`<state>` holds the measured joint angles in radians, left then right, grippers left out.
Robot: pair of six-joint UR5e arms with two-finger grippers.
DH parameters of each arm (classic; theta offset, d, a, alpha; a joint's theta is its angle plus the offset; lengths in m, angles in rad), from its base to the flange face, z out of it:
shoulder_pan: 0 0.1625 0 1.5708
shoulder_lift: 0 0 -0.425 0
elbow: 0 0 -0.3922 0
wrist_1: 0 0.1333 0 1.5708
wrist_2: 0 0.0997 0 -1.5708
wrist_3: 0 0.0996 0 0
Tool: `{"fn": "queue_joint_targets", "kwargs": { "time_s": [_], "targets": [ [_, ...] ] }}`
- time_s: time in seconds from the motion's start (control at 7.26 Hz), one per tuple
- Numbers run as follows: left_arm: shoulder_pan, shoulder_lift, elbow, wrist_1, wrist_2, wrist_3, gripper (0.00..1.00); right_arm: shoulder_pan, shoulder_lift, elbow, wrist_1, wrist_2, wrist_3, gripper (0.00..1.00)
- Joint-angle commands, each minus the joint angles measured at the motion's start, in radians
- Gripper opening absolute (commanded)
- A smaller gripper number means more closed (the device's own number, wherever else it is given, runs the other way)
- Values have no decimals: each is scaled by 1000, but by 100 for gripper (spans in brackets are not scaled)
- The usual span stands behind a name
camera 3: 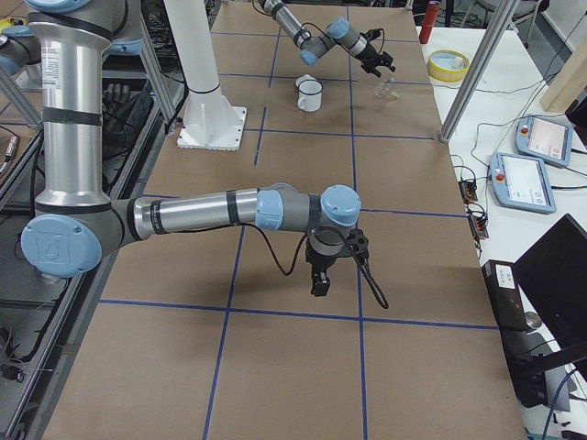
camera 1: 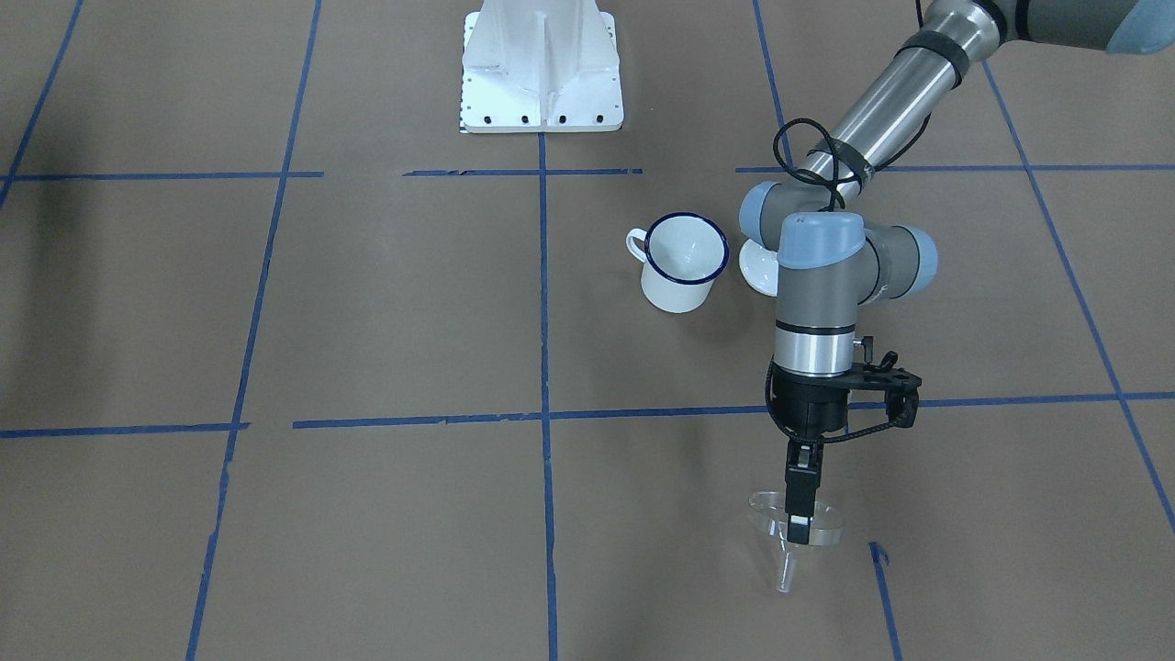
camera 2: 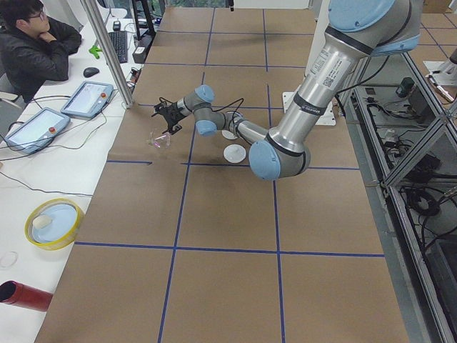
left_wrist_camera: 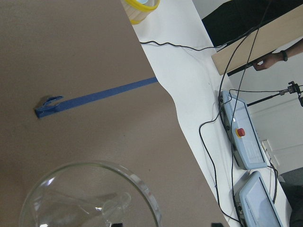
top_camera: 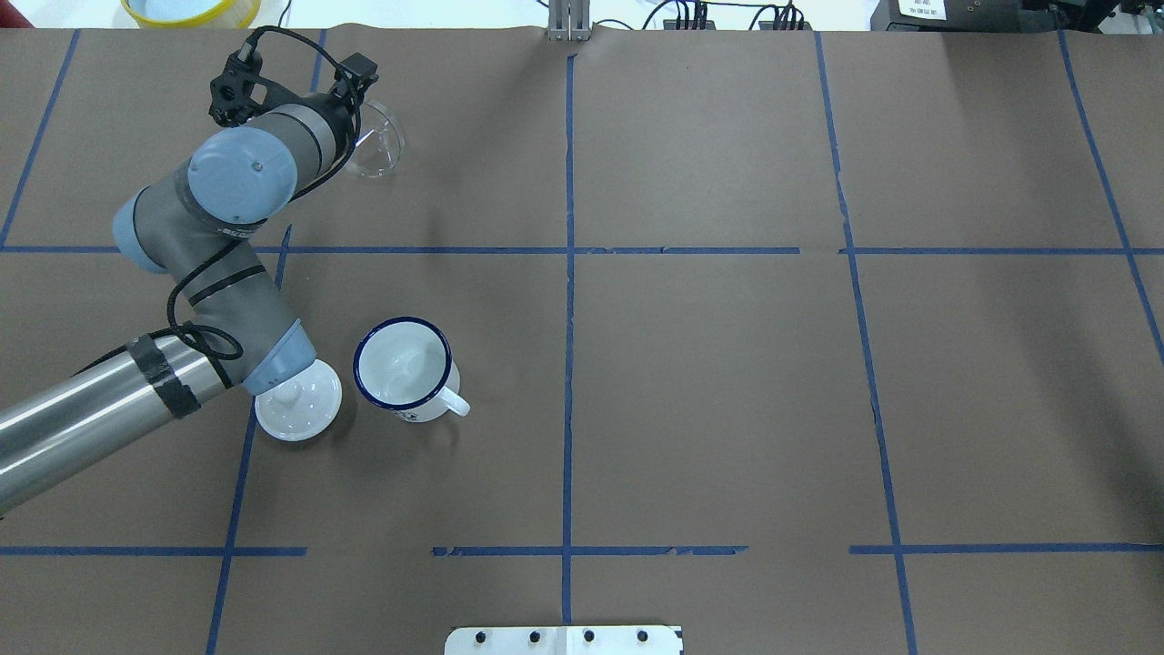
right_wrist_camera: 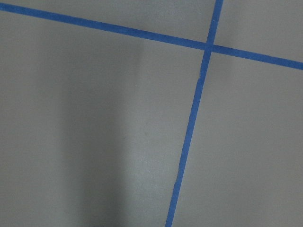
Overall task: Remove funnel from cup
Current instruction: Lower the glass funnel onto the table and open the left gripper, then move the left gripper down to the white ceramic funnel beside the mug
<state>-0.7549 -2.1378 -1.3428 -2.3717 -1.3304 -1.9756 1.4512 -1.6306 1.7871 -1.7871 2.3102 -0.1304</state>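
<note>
The clear funnel [camera 1: 778, 549] lies on its side, at the operators' side of the table, well away from the cup. My left gripper [camera 1: 799, 531] points down at a slant and is open above the funnel. The funnel also shows in the overhead view [top_camera: 380, 146] and in the left wrist view [left_wrist_camera: 71, 198]. The cup [camera 1: 684, 262], a white mug with a dark blue rim, stands upright and empty [top_camera: 403, 364]. My right gripper [camera 3: 318, 286] shows only in the exterior right view, low over the table; I cannot tell whether it is open.
A round white knobbed lid [top_camera: 298, 405] lies beside the cup, partly under my left arm. The table's far edge [left_wrist_camera: 184, 142] runs close to the funnel, with cables and teach pendants [left_wrist_camera: 241, 137] beyond. A yellow bowl [top_camera: 191, 9] sits off the corner. The white base plate [camera 1: 542, 69] is behind.
</note>
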Motion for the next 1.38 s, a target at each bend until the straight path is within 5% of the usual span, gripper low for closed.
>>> {"fn": "queue_joint_targets", "kwargs": {
  "time_s": [0.0, 0.41, 0.83, 1.24],
  "targets": [
    [-7, 115, -221, 122, -187, 242, 100, 0, 0, 0, 0, 0, 0, 100],
    [-15, 254, -612, 589, -421, 670, 100, 0, 0, -1, 0, 0, 0, 100],
    [-8, 335, -673, 660, -554, 874, 100, 0, 0, 0, 0, 0, 0, 100],
    [62, 360, -638, 652, -567, 942, 100, 0, 0, 0, 0, 0, 0, 100]
  ]
}}
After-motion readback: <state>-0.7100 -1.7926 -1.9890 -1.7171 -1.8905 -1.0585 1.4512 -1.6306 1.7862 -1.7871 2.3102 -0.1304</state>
